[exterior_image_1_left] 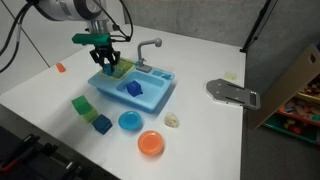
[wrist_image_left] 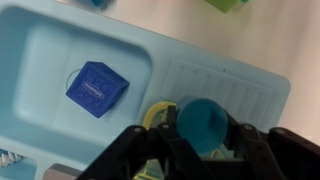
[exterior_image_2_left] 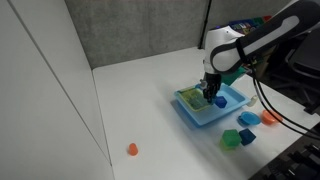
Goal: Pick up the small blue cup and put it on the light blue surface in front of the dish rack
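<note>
Cup (wrist_image_left: 205, 120) clamped between tool (wrist_image_left: 207, 138) fingers, above the light-blue ledge (wrist_image_left: 228, 80).

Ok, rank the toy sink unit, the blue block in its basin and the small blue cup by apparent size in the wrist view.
Largest: toy sink unit.
Then blue block and small blue cup: they look about alike, and the cup is nearer the camera, so no ranking.
</note>
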